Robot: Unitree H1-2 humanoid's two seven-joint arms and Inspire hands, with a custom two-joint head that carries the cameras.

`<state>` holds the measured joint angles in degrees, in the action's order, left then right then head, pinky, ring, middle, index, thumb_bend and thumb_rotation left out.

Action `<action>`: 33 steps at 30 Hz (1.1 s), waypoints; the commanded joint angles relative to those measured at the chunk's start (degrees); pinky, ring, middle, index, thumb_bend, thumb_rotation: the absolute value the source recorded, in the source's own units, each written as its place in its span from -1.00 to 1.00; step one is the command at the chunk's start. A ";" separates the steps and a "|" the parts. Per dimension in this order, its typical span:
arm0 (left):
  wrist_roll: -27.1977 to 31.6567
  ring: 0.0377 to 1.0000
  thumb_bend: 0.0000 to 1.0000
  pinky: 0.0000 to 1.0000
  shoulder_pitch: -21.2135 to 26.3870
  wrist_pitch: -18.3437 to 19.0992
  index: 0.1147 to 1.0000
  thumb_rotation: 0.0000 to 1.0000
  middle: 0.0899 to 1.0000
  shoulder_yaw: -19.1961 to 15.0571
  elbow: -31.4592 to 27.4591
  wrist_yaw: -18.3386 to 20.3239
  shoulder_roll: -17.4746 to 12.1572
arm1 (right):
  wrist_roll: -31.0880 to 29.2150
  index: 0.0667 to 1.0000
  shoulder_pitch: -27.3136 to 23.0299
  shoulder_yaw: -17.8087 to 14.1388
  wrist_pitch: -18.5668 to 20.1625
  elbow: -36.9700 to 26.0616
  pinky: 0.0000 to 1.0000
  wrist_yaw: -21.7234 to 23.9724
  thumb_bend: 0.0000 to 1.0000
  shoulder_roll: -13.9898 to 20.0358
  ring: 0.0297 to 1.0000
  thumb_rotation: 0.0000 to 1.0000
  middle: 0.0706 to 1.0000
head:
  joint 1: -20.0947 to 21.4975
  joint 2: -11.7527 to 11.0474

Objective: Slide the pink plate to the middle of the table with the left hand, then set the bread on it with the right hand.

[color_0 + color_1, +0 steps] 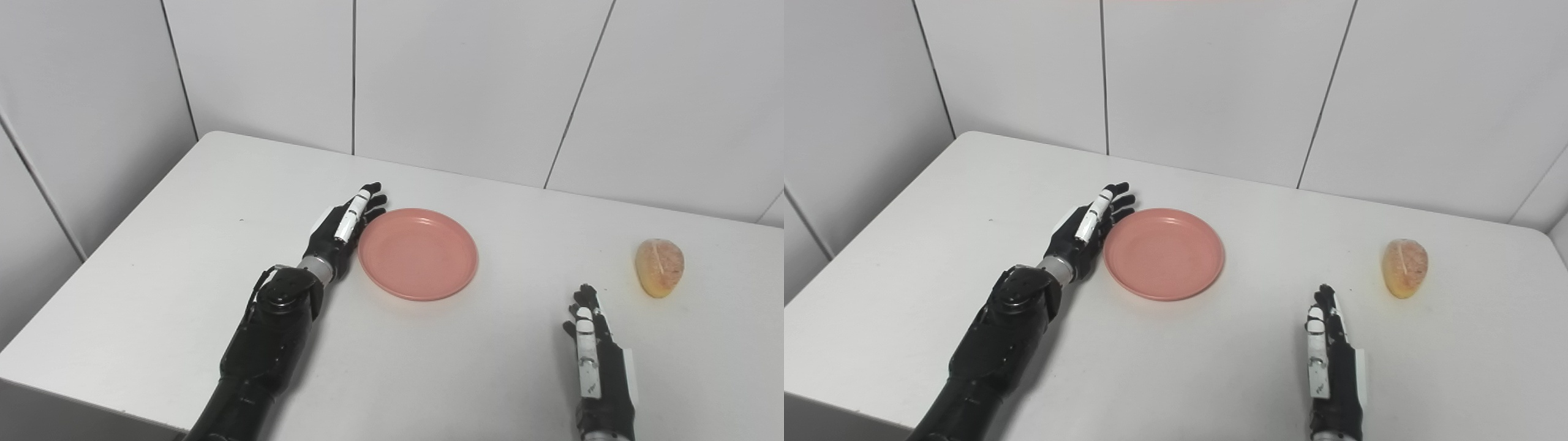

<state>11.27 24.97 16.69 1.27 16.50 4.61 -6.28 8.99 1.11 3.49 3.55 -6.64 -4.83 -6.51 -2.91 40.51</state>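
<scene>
White table [184, 294] bears round pink plate [418, 253], empty.

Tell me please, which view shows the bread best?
The right eye view: the bread sits further from the picture's edge, scored top visible. The left eye view shows the same bread, whole too, nearer the right edge.

The scene is evenly and brightly lit from above. Soft, faint shadows are cast on the matte white worktop [184, 269], mainly toward 5 o'clock of the black left forearm. No glare is seen; focus is sharp throughout.
</scene>
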 commanded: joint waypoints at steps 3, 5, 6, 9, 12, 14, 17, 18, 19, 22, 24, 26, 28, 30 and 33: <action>0.09 0.84 -0.35 0.84 0.12 2.30 0.81 1.00 0.85 2.20 -2.46 2.83 2.57 | 1.34 0.83 -1.18 1.04 0.16 -1.59 0.77 -0.81 -0.55 -1.26 0.86 1.00 0.86 | 0.86 0.39; -0.14 0.85 -0.36 0.84 -0.27 2.26 0.81 1.00 0.85 2.77 -2.75 2.86 3.28 | 2.55 0.83 -1.22 1.52 0.05 -1.57 0.76 -1.08 -0.55 -1.23 0.85 1.00 0.85 | 2.11 1.06; -0.25 0.85 -0.36 0.83 -0.41 2.30 0.81 1.00 0.85 2.98 -2.84 2.84 3.49 | 3.12 0.83 -1.24 1.82 -0.15 -1.58 0.76 -1.20 -0.55 -1.15 0.85 1.00 0.85 | 2.58 1.21; -0.40 0.84 -0.34 0.83 -1.01 2.28 0.82 1.00 0.85 3.35 -3.76 3.06 3.80 | 3.56 0.83 -1.32 2.13 0.08 -1.55 0.74 -1.48 -0.56 -1.53 0.85 1.00 0.85 | 4.18 1.73; -0.02 0.84 -0.33 0.83 -1.73 2.32 0.82 1.00 0.85 3.41 -5.00 3.14 4.20 | 3.40 0.83 -1.46 2.08 0.33 -1.35 0.75 -1.66 -0.54 -2.03 0.86 1.00 0.85 | 4.78 1.93; 0.57 0.85 -0.33 0.83 -2.65 2.23 0.82 1.00 0.85 3.41 -6.26 3.53 4.42 | 3.82 0.83 -1.60 2.26 -0.07 -1.05 0.75 -1.75 -0.54 -1.99 0.85 1.00 0.85 | 5.45 2.11; 1.11 0.85 -0.32 0.84 -4.27 2.75 0.82 1.00 0.85 3.25 -7.94 3.78 4.95 | 3.91 0.83 -1.67 2.24 0.53 -1.26 0.74 -1.88 -0.56 -2.45 0.85 1.00 0.84 | 7.13 2.51; 1.05 0.85 -0.32 0.84 -4.71 2.90 0.82 1.00 0.85 3.16 -8.21 3.76 5.13 | 3.89 0.83 -1.67 2.22 0.81 -1.36 0.75 -1.92 -0.56 -2.65 0.86 1.00 0.85 | 8.02 2.63; 0.88 0.85 -0.33 0.83 -5.12 2.97 0.82 1.00 0.85 3.07 -8.38 3.65 5.30 | 3.89 0.83 -1.70 2.22 0.87 -1.32 0.75 -1.97 -0.56 -2.77 0.86 1.00 0.85 | 8.02 2.63; 0.49 0.84 -0.34 0.83 -5.92 2.63 0.82 1.00 0.85 2.82 -8.06 3.69 5.31 | 3.94 0.83 -1.78 2.24 0.97 -1.18 0.76 -2.06 -0.57 -2.99 0.86 1.00 0.85 | 9.55 2.77; 0.48 0.84 -0.33 0.83 -5.86 2.11 0.82 1.00 0.85 2.49 -7.06 3.91 5.03 | 4.27 0.83 -1.83 2.31 1.27 -1.19 0.76 -2.19 -0.58 -3.10 0.86 1.00 0.85 | 9.55 2.77; 0.42 0.84 -0.32 0.84 -5.65 1.40 0.83 1.00 0.85 2.12 -6.09 4.16 4.84 | 4.62 0.83 -1.88 2.37 1.25 -1.08 0.75 -2.35 -0.57 -3.04 0.86 1.00 0.85 | 10.17 2.71; 0.24 0.86 -0.30 0.85 -5.50 0.63 0.84 1.00 0.86 1.80 -5.40 4.54 4.74 | 4.50 0.83 -1.87 2.28 1.15 -1.04 0.75 -2.31 -0.56 -2.92 0.85 1.00 0.85 | 10.72 2.71; 0.11 0.87 -0.29 0.86 -5.53 0.34 0.85 1.00 0.87 1.61 -5.25 4.86 4.79 | 4.43 0.83 -1.81 2.19 1.07 -1.10 0.75 -2.24 -0.55 -2.84 0.85 1.00 0.85 | 11.61 2.71; -0.03 0.86 -0.30 0.86 -5.91 0.70 0.83 1.00 0.86 1.38 -5.62 4.93 5.02 | 3.99 0.84 -1.84 1.94 1.03 -1.10 0.76 -2.16 -0.56 -2.80 0.86 1.00 0.86 | 13.36 2.50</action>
<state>11.34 18.88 16.42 2.30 10.61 8.99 -1.39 13.35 1.00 5.39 4.38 -6.54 -6.71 -8.67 9.84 43.07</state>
